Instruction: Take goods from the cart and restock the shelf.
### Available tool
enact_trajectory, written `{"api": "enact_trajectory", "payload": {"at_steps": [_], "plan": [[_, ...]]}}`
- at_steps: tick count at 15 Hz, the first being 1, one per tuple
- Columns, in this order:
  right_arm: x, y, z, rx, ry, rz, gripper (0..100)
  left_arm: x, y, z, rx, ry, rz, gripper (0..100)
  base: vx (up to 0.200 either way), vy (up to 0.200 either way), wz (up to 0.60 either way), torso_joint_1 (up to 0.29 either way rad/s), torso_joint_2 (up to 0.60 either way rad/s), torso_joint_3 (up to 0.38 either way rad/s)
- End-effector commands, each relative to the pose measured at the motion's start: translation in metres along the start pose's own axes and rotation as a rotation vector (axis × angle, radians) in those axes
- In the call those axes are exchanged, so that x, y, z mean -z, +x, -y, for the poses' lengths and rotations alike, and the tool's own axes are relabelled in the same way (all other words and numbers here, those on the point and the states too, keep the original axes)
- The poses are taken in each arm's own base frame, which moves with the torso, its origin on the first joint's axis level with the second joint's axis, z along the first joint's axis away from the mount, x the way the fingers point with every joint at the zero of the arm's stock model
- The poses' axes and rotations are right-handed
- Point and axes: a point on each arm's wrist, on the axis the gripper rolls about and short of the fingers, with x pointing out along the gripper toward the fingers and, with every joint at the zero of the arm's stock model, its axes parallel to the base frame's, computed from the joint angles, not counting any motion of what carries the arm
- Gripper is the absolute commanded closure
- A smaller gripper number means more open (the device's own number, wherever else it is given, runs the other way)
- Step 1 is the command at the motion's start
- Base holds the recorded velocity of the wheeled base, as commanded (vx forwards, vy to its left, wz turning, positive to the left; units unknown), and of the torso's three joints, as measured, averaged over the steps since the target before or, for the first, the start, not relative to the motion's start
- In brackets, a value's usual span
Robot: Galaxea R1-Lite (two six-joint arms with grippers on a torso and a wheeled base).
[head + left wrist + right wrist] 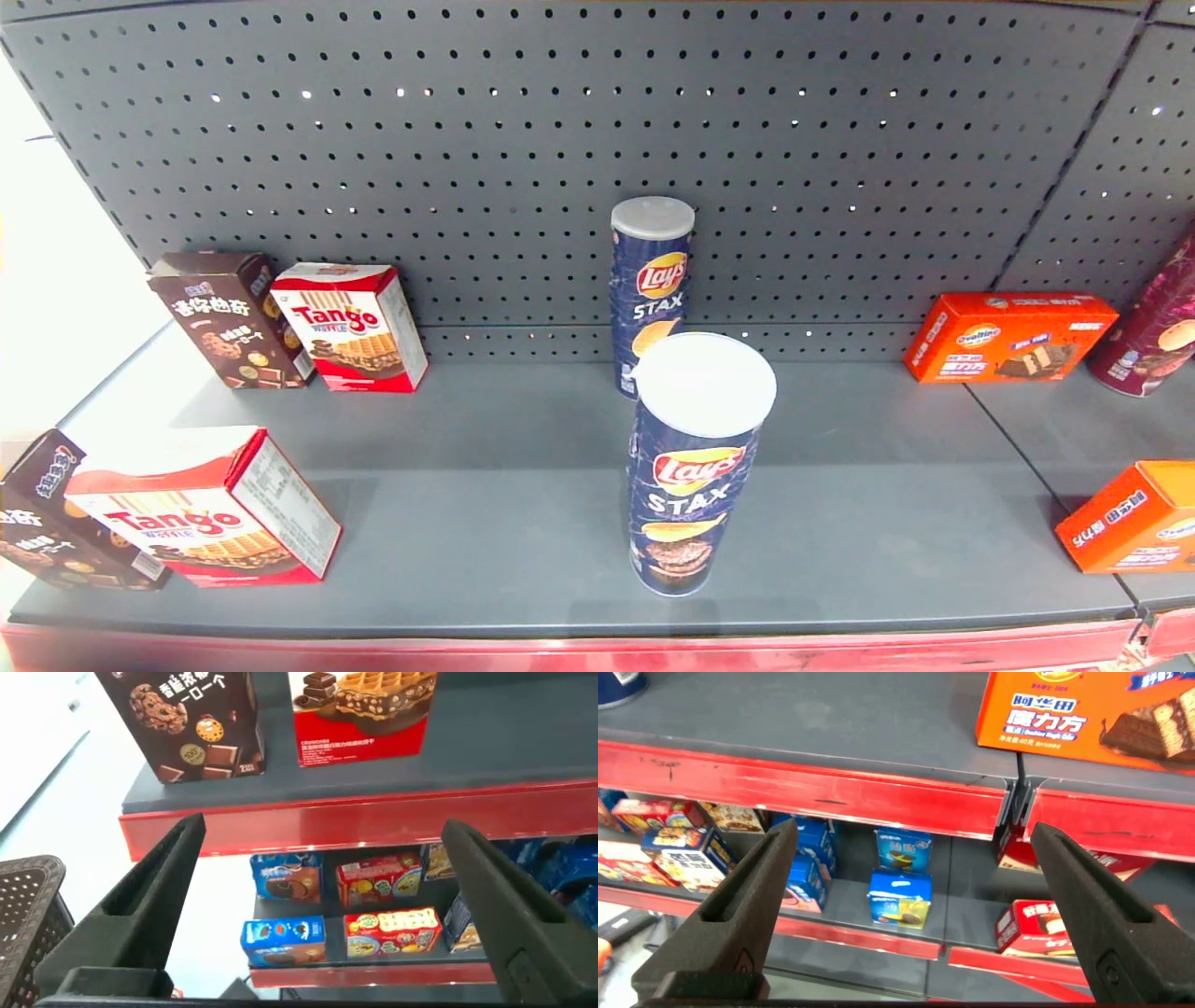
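The left pincer [322,826] and right pincer [913,829] are hanging empty, fingers wide apart, before the shelf [485,523]. The front chip can [695,467] and rear chip can [651,289] are standing upright mid-shelf. Seemingly a fetch is pending, calling for reaching into the cart.

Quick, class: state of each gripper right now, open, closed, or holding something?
Left gripper: open, holding nothing.
Right gripper: open, holding nothing.
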Motion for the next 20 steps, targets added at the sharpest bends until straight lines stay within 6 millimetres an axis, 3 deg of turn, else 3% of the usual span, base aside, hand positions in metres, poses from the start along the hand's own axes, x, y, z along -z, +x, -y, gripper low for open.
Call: {"api": "enact_trajectory", "payload": {"at_steps": [1, 2, 3, 4, 5, 6, 7, 10, 12, 20], "plan": [[-0.001, 0.001, 0.0, -0.007, -0.005, -0.014, 0, 0.0, 0.0, 0.0, -0.002, -0.001, -0.002, 0, 0.0, 0.0, 0.0, 0.0, 0.0, 0.0], [-0.004, 0.0, 0.0, -0.014, -0.008, 0.001, 0, 0.0, 0.0, 0.0, 0.0, -0.003, -0.002, 0, 0.0, 0.0, 0.0, 0.0, 0.0, 0.0], [-0.054, -0.006, 0.002, 0.014, 0.012, 0.083, 0, 0.0, 0.0, 0.0, 0.001, -0.003, -0.002, 0, 0.0, 0.0, 0.0, 0.0, 0.0, 0.0], [-0.116, 0.016, 0.004, 0.019, 0.033, 0.028, 0, 0.0, 0.0, 0.0, 0.001, -0.001, -0.002, 0, 0.0, 0.0, 0.0, 0.0, 0.0, 0.0], [-0.13, 0.025, 0.004, 0.0, 0.032, 0.013, 0, 0.0, 0.0, 0.0, 0.001, -0.001, -0.002, 0, 0.0, 0.0, 0.0, 0.0, 0.0, 0.0], [-0.156, 0.045, 0.001, -0.122, 0.006, -0.013, 0, 0.0, 0.0, 0.0, 0.003, -0.001, -0.002, 0, 0.0, 0.0, 0.0, 0.0, 0.0, 0.0], [-0.168, 0.07, -0.002, -0.167, -0.033, -0.066, 0, 0.0, 0.0, 0.0, 0.003, -0.001, -0.002, 0, 0.0, 0.0, 0.0, 0.0, 0.0, 0.0], [-0.171, 0.13, -0.024, -0.293, -0.104, -0.166, 0, 0.0, 0.0, 0.0, 0.003, -0.003, -0.002, 0, 0.0, 0.0, 0.0, 0.0, 0.0, 0.0], [-0.162, 0.153, -0.04, -0.359, -0.123, -0.218, 0, 0.0, 0.0, 0.0, 0.002, -0.004, -0.004, 0, 0.0, 0.0, 0.0, 0.0, 0.0, 0.0], [-0.143, 0.184, -0.076, -0.491, -0.166, -0.303, 0, 0.0, 0.0, 0.0, 0.003, -0.011, -0.003, 0, 0.0, 0.0, 0.0, 0.0, 0.0, 0.0]]}}
